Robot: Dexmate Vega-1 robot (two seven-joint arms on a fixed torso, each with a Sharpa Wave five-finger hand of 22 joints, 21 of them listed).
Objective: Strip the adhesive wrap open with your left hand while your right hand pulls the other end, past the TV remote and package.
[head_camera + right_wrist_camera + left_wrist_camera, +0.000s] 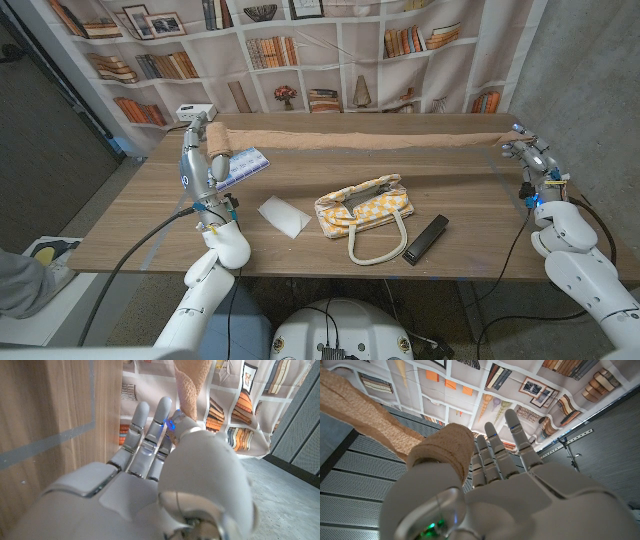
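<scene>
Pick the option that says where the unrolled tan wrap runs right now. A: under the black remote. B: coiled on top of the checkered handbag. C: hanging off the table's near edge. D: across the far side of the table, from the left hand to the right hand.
D: the adhesive wrap stretches along the table's far side from the roll in the left hand to the right hand.

Lying near the middle of the wooden table (330, 165): a yellow-and-white checked handbag (365, 207), handles trailing toward the front edge. Sitting just beside it, toward the left edge, a white paper square (283, 215). Hanging behind the far edge, a bookshelf-printed backdrop (300, 50).
</scene>
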